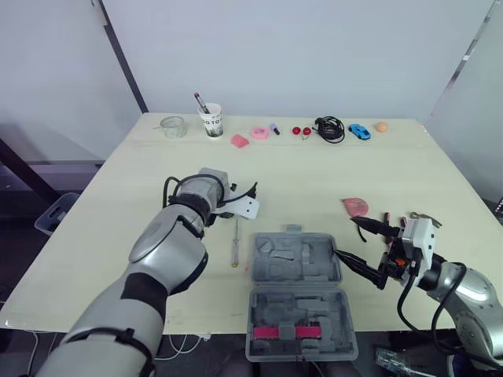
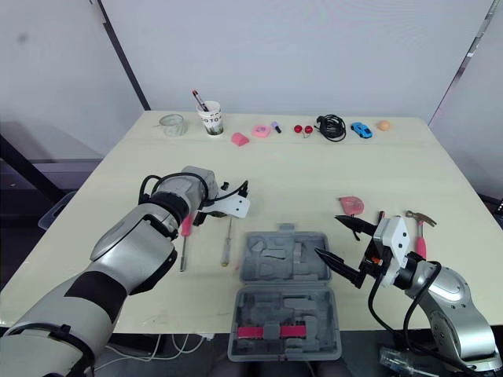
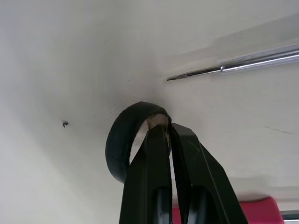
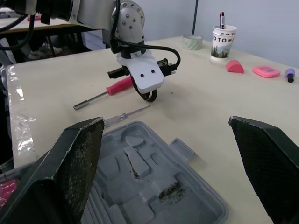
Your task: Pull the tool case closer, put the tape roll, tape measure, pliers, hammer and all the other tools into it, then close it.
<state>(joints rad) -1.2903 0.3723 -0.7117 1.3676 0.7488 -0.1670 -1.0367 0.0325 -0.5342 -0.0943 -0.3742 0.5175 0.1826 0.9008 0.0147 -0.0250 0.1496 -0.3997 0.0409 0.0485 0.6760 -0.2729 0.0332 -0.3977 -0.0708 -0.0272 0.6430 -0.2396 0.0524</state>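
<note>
The grey tool case (image 1: 343, 292) lies open near the table's front edge, with a red strip (image 1: 287, 332) in its near half. My left gripper (image 3: 164, 129) is shut on the wall of the black tape roll (image 3: 117, 144), low over the table just left of the case's far corner. A red-handled screwdriver (image 2: 185, 232) and a thin screwdriver (image 1: 235, 242) lie beside it. My right gripper (image 1: 344, 236) stands open at the case's right side, holding nothing. The pink tape measure (image 1: 355, 206) and the pink-handled hammer (image 2: 420, 229) lie to the right.
Along the far edge stand a paper cup with a pen (image 1: 211, 120), a clear tape ring (image 1: 173, 126), small pink items (image 1: 259, 133), a coiled black cable (image 1: 329, 128), a blue toy car (image 1: 359, 131) and an orange ball (image 1: 381, 126).
</note>
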